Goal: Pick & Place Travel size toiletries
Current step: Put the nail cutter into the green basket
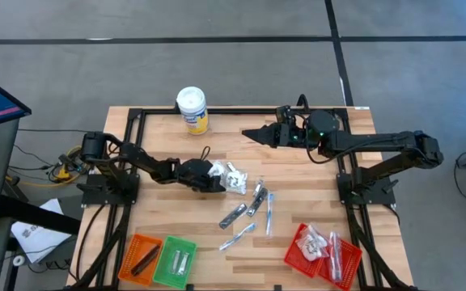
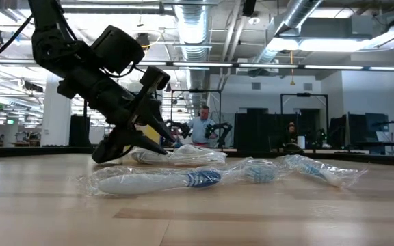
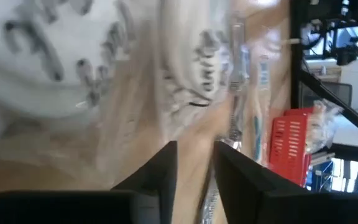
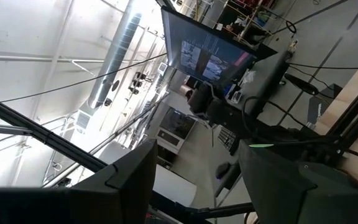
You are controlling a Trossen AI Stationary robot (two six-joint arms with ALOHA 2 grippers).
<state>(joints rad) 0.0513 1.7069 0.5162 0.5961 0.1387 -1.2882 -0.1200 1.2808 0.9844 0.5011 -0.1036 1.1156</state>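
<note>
I've got the left gripper (image 1: 217,179) down on the white sachets (image 1: 233,178) mid-table, fingers narrowed with nothing visibly caught, yellow canister (image 1: 192,110) well behind, wrapped sticks (image 1: 253,208) lying lengthwise toward the red basket (image 1: 300,252), right gripper (image 1: 253,133) parked open.

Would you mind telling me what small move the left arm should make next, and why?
Probably finish closing, then lift. The left hand is down at the table beside the white sachets, its fingers a narrow gap apart with nothing visibly between them. Whether a sachet is caught is unclear, so lift slowly. The right hand waits raised at the far side.
</note>
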